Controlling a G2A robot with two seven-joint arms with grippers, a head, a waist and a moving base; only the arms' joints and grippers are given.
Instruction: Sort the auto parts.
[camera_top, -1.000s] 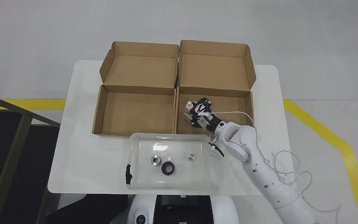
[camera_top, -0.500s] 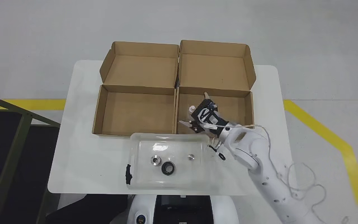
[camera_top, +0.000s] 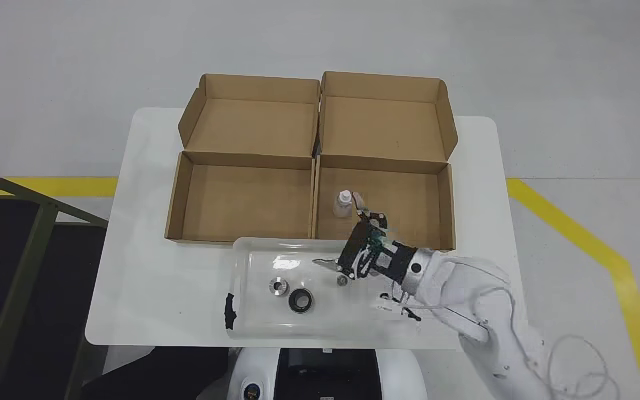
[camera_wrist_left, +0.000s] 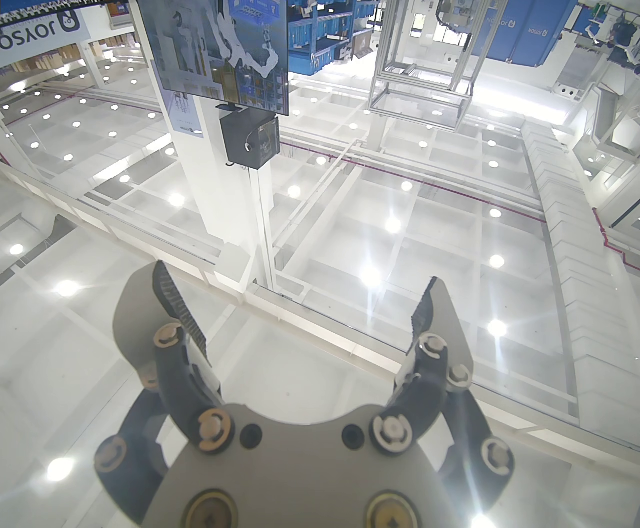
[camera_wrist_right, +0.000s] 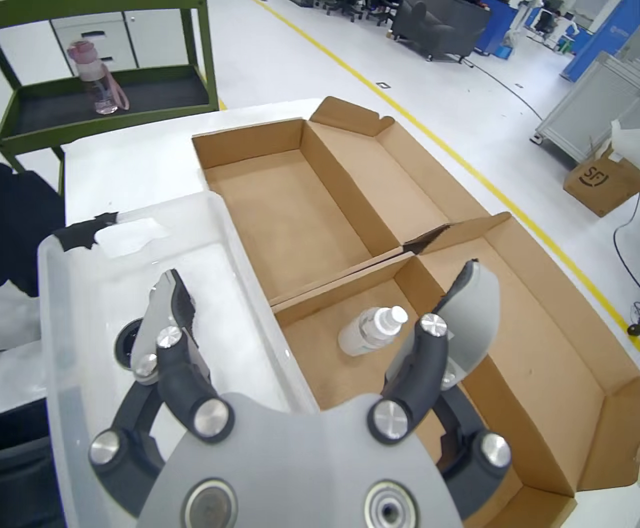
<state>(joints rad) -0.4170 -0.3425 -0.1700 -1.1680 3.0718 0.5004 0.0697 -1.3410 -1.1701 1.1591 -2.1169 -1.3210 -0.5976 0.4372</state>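
Observation:
A small white bottle (camera_top: 344, 203) (camera_wrist_right: 372, 330) stands upright in the right cardboard box (camera_top: 420, 205) (camera_wrist_right: 540, 350). The left box (camera_top: 245, 200) (camera_wrist_right: 285, 210) holds nothing. A clear plastic tray (camera_top: 250, 310) (camera_wrist_right: 75, 280) near the front edge carries a metal ring (camera_top: 274, 288), a black ring (camera_top: 300, 300) (camera_wrist_right: 124, 345) and a small metal part (camera_top: 341, 281). My right gripper (camera_top: 344, 243) (camera_wrist_right: 322, 295) hangs open and empty above the seam between tray and right box. One of its fingers partly hides the black ring. My left gripper (camera_wrist_left: 295, 305) is open, pointing up at a ceiling.
Both boxes have their lids (camera_top: 320, 115) folded back toward the far table edge. The white table (camera_top: 140, 260) has bare room left of the tray. A green shelf cart (camera_wrist_right: 100, 100) with a pink bottle stands beyond the table.
My right gripper has drawn back from inside the right box toward the tray. The bottle stays behind in the box, free of the fingers.

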